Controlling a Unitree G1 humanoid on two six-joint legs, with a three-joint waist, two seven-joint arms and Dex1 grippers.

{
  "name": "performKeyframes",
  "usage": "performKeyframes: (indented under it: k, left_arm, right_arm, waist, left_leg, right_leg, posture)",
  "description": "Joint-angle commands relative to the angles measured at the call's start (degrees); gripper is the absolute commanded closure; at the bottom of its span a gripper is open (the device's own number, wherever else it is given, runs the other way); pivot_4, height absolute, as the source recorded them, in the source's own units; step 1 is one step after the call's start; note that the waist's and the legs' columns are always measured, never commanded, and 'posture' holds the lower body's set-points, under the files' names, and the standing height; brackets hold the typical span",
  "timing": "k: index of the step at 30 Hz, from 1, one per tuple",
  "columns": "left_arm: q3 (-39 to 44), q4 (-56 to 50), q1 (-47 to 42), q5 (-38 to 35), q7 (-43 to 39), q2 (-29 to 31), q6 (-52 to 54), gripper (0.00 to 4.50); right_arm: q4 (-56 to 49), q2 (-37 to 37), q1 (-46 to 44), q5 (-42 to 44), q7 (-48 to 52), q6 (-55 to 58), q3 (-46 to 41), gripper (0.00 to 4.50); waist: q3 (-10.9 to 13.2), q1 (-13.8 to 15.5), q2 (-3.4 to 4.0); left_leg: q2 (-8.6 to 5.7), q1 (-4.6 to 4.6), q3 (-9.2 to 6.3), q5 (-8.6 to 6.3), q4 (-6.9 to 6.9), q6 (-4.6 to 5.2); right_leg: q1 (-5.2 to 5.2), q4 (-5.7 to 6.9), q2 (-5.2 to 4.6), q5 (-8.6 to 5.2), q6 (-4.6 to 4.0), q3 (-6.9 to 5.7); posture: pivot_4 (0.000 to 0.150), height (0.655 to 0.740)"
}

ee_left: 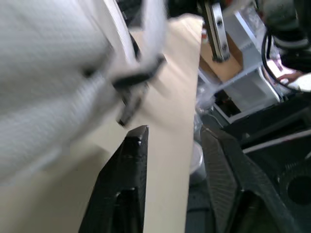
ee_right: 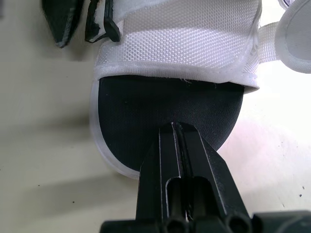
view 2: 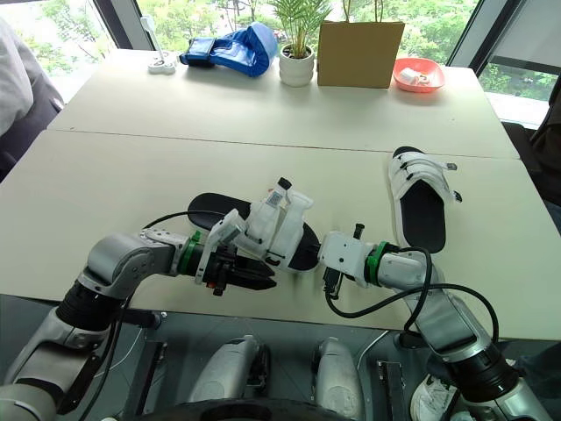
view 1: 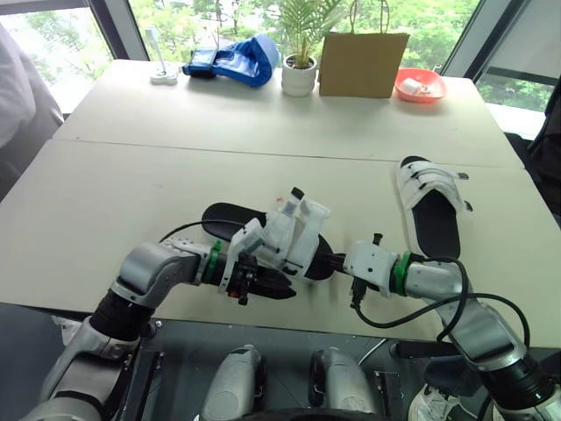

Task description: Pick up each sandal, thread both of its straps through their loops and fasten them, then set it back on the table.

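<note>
Low at centre of the head-camera frame, on a pale beige table (view 1: 131, 202) close to its near edge: a black-soled sandal (view 1: 230, 219) lying flat, heel toward the left, white straps (view 1: 294, 230) standing up off the footbed. At its toe, the right gripper (ee_right: 177, 127), fingers pressed together with no gap, tips on the black footbed. Just below the straps in the frame, the left gripper (ee_left: 173, 132), fingers spread apart, the table edge between them in the wrist view, a blurred white strap close alongside. Right of centre, well apart from the first, a second sandal (view 1: 429, 210), flat on the table, white bands laid across its upper end. Across the middle of the frame, a seam (view 1: 263, 151) joining this table to a far table (view 1: 263, 114) behind it. Along the top of the frame on that surface, left to right: a small white object (view 1: 162, 70), a blue boxing glove (view 1: 237, 60), a potted plant (view 1: 300, 66) in a white pot, a brown paper bag (view 1: 362, 63) and a coral dish (view 1: 420, 85). Beyond, dark-framed windows (view 1: 61, 35) full of green foliage. At the upper left edge, a person (view 1: 17, 96) in grey clothing.
</note>
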Motion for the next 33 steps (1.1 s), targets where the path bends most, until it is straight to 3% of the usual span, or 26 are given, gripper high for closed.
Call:
performKeyframes:
  k: [1, 13, 16, 20, 33]
  left_arm:
    - [1.3, -0.5, -0.7, -0.8, -0.1, 0.0, -0.3, 2.69]
    - [0.1, 1.0, -0.2, 0.9, -0.7, 1.1, -1.4, 2.69]
    - [0.3, 1.4, -0.1, 1.0, -0.7, 1.0, -1.8, 1.82]
    - [0.2, 2.8, 0.2, 1.6, -1.1, 0.4, -3.0, 0.02]
    - [4.6, 3.0, -3.0, -3.9, -0.9, -1.2, 3.7, 0.02]
  right_arm:
    - [2.5, -0.2, 1.9, -1.0, 1.2, 1.1, 2.7, 4.5]
    - [2.6, 0.0, 1.7, -1.1, 1.0, 1.3, 2.7, 4.5]
    - [2.6, 0.0, 1.7, -1.1, 1.0, 1.3, 2.7, 4.5]
    - [2.6, -0.1, 1.7, -1.1, 1.0, 1.2, 2.7, 4.5]
    - [2.7, -0.1, 1.9, -1.3, 1.0, 0.9, 2.7, 4.5]
  waist:
    - [0.0, 0.0, 0.0]
    - [0.0, 0.0, 0.0]
    - [0.0, 0.0, 0.0]
    - [0.0, 0.0, 0.01]
    - [0.0, 0.1, -0.01]
  left_leg:
    - [0.0, 0.0, 0.0, 0.0, 0.0, 0.0]
    - [0.0, 0.0, 0.0, 0.0, 0.0, 0.0]
    - [0.0, 0.0, 0.0, 0.0, 0.0, 0.0]
    - [0.0, 0.0, 0.0, 0.0, 0.0, -0.01]
    - [0.0, 0.01, -0.01, 0.0, 0.01, 0.01]
  right_leg:
    - [0.0, 0.0, 0.0, 0.0, 0.0, 0.0]
    - [0.0, 0.0, 0.0, 0.0, 0.0, 0.0]
    - [0.0, 0.0, 0.0, 0.0, 0.0, 0.0]
    - [0.0, 0.0, -0.01, 0.0, 0.0, 0.0]
    - [-0.07, -0.01, -0.02, 0.01, 0.0, 0.0]
  posture:
    - [0.15, 0.7209]
    - [0.15, 0.7209]
    - [0.15, 0.7209]
    - [0.15, 0.7209]
    - [0.15, 0.7209]
